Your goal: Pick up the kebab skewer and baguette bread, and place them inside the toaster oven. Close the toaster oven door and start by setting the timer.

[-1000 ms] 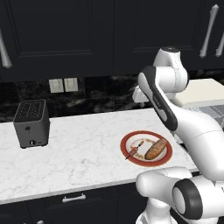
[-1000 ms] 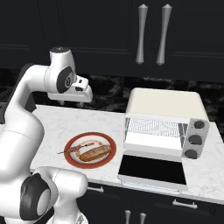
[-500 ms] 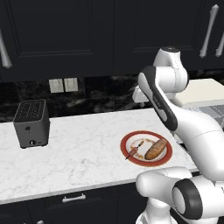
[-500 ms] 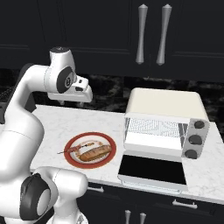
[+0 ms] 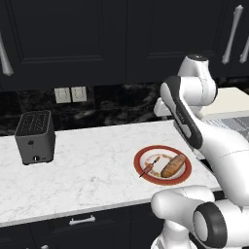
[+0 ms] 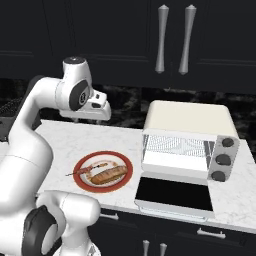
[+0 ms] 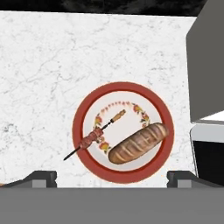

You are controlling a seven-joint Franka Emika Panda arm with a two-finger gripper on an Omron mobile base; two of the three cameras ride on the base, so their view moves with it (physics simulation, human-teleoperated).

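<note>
Lowering the wide-open, empty claw (image 7: 112,177) squarely over the thin dark chunk-threaded kebab skewer (image 7: 94,135), at nine o'clock of the stubby reddish-brown baguette bread (image 7: 138,143); straddle its stick crosswise.

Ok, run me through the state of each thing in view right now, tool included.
toaster oven door: open, folded down flat.
toaster oven: rack bare, nothing loaded.
kebab skewer: lying on the plate, tip over the rim.
baguette bread: lying on the plate beside the skewer.
plate: on the counter, holding both foods.
tool: open, above the plate, holding nothing.
slot toaster: slots unloaded.
</note>
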